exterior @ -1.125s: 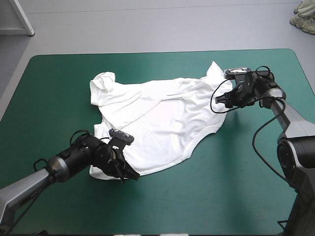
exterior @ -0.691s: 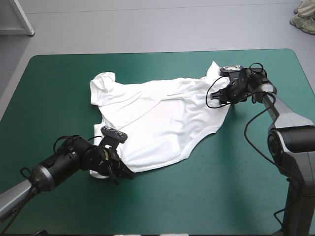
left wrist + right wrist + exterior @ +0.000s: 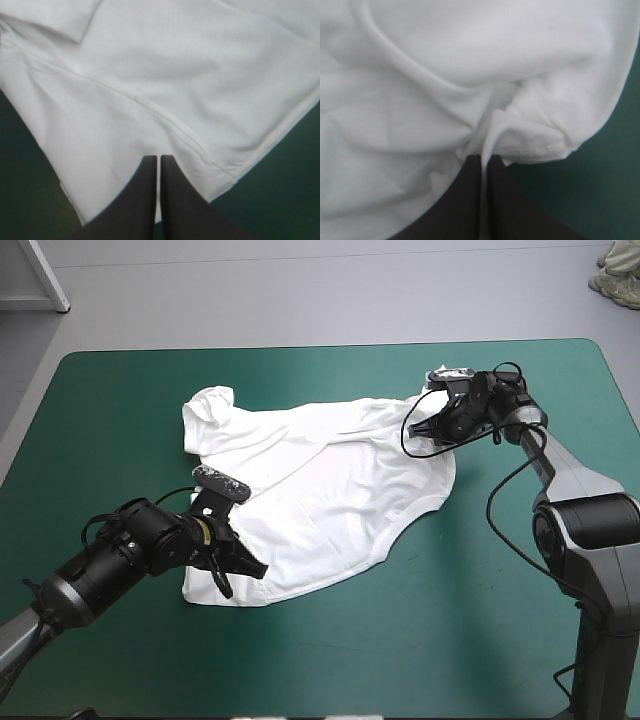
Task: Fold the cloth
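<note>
T-shirt lies spread, rumpled, mid-table on the teal-green cover, the left gripper, arm stretched from the near-left, shut and empty above its near hem corner and the right gripper, forearm angled inward, clamped on its far-right edge.

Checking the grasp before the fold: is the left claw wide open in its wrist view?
No: the left claw is all but shut on nothing above the T-shirt, only a thin white sliver showing in its gap.
</note>
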Tool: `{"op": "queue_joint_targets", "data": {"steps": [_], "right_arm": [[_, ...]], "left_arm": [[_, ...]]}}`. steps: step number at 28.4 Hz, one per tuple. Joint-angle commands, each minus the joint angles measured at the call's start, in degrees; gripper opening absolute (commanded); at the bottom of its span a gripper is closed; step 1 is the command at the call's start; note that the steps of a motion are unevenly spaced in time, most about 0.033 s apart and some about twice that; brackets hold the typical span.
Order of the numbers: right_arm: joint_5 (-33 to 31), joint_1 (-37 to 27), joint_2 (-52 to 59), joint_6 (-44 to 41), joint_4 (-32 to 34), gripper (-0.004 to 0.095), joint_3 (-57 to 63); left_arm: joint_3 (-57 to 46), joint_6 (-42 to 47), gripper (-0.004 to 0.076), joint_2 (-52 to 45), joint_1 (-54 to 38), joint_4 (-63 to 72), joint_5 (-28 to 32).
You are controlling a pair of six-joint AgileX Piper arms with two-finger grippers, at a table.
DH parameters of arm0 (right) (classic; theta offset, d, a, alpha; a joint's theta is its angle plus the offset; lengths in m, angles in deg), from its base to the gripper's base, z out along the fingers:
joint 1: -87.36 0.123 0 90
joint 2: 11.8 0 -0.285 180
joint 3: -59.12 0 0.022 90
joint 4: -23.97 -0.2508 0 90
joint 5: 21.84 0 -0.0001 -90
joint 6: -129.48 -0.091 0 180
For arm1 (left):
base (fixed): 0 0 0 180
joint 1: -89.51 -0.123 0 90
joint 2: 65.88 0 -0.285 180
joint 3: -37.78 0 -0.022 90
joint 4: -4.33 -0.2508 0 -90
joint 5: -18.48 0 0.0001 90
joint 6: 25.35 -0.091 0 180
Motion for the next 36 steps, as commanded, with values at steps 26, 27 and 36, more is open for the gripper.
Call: {"op": "queue_joint_targets", "data": {"steps": [26, 27, 36], "right_arm": [[-9.1, 0.2, 12.9, 2.9, 4.4, -0.0017, -16.8], [-8.9, 0.2, 12.9, 3.0, 4.4, -0.0017, -16.8], [-9.4, 0.2, 12.9, 4.3, 4.7, -0.0017, -16.8]], "left_arm": [[19.1, -11.3, 0.0608, 6.9, 0.2, 6.9, -17.5], [19.1, -11.7, 0.0657, 7.7, 0.2, 6.9, -17.4], [12.7, -9.1, 0.0643, 10.9, 0.2, -1.5, -18.4]]}}
